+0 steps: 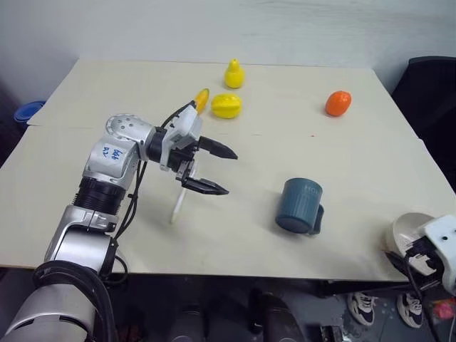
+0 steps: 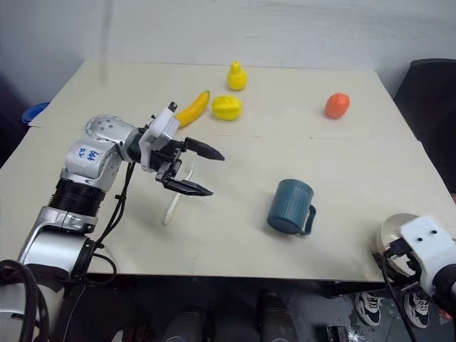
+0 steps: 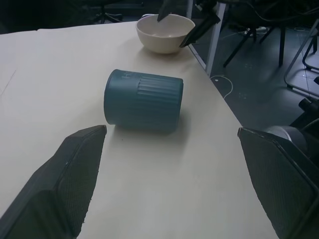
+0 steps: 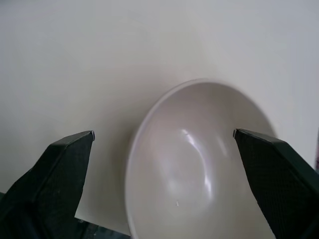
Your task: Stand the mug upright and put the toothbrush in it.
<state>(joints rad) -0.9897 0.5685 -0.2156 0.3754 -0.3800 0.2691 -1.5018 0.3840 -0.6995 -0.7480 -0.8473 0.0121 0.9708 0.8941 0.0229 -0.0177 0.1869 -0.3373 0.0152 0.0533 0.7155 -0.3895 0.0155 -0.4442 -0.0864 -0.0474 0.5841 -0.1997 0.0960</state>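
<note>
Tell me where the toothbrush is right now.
In the head views the toothbrush lies flat on the table, left of centre, under the left gripper and well left of the mug.

- A pale table [image 1: 107,235] carries everything.
- The mug [image 1: 300,206] lies tipped on its side.
- Toothbrush [image 2: 172,207], banana [image 2: 193,108], yellow fruits [image 1: 226,105], orange [image 1: 338,103] and corner bowl [image 3: 164,33] rest on it.
</note>
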